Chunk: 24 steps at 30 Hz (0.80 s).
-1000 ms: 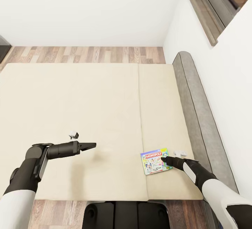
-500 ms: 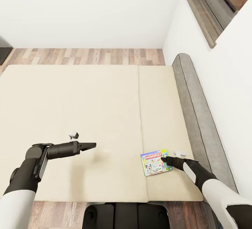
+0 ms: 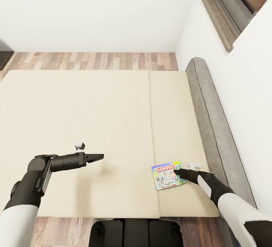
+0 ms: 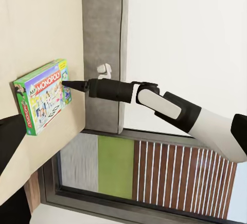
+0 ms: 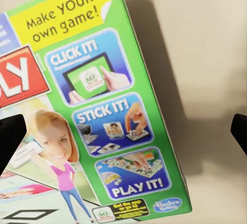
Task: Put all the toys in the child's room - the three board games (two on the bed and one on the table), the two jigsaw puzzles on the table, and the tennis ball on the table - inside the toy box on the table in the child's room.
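Note:
One board game (image 3: 165, 174), a flat box with green edges and red Monopoly lettering, lies on the bed (image 3: 94, 107) right of the mattress seam, near the front edge. My right gripper (image 3: 176, 171) hovers over the box's right edge. In the right wrist view its fingertips (image 5: 10, 134) stand wide apart on either side of the box's right edge, open and not touching it. My left gripper (image 3: 99, 157) hangs over bare mattress well left of the box, with fingertips (image 4: 11, 136) apart and nothing held. The left wrist view shows the board game (image 4: 42, 96) and the right gripper (image 4: 66, 84).
A grey padded bed frame (image 3: 211, 118) runs along the right side against a white wall. A strip of wood-plank floor (image 3: 94, 59) lies beyond the bed. A dark cabinet corner (image 3: 3, 52) shows at far left. My base (image 3: 136, 232) sits at the bed's front edge.
The head view has shifted very slightly since a second ago. Both arms and the board game are where they were.

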{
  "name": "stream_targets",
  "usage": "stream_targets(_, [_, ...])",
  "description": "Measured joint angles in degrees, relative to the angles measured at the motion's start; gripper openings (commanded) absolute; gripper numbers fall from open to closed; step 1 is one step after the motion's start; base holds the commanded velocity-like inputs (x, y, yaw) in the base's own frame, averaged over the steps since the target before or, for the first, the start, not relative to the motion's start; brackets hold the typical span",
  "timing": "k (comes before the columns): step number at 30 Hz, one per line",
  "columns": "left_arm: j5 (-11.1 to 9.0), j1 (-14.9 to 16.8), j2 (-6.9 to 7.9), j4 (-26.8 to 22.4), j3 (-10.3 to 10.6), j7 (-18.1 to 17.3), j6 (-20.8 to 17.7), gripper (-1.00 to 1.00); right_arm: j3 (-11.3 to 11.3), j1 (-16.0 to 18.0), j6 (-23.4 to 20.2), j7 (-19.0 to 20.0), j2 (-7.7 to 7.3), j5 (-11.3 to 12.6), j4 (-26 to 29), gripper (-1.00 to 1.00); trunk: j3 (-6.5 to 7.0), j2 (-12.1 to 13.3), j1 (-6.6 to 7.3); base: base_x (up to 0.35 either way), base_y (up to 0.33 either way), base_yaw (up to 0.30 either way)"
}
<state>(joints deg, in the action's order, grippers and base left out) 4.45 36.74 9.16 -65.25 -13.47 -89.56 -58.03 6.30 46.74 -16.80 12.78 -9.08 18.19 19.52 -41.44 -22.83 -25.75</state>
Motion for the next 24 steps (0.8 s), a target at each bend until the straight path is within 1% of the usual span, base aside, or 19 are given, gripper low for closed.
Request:
stream_targets(3, [0.00, 0.00, 0.00, 0.00, 0.00, 0.00, 0.00, 1.00, 0.00, 0.00, -0.03, -0.01, 0.36, 0.00, 0.00, 1.00, 0.00, 0.00, 0.00, 0.000, 0.000, 0.000])
stream_targets(6, [0.00, 0.01, 0.00, 0.00, 0.00, 0.00, 0.00, 1.00, 0.01, 0.00, -0.17, -0.02, 1.53, 0.00, -0.06, 1.00, 0.00, 0.00, 0.00, 0.000, 0.000, 0.000])
stream_targets(10, [0.00, 0.00, 0.03, 0.00, 0.00, 0.00, 0.00, 1.00, -0.05, 0.00, -0.69, 0.03, 2.72, 0.00, -0.15, 1.00, 0.00, 0.00, 0.00, 0.000, 0.000, 0.000])
stream_targets(16, [-0.06, -0.01, 0.13, 0.00, -0.07, 0.00, 0.07, 1.00, -0.13, 0.00, -2.73, 0.21, 3.18, 0.06, 0.07, 1.00, 0.00, 0.00, 0.00, 0.000, 0.000, 0.000])
stream_targets(24, [-0.06, 0.01, 0.09, 0.00, -0.09, 0.00, 0.03, 1.00, 0.05, 0.00, -3.19, 0.90, 3.04, -0.01, -0.14, 1.00, 0.00, 0.00, 0.00, 0.000, 0.000, 0.000])
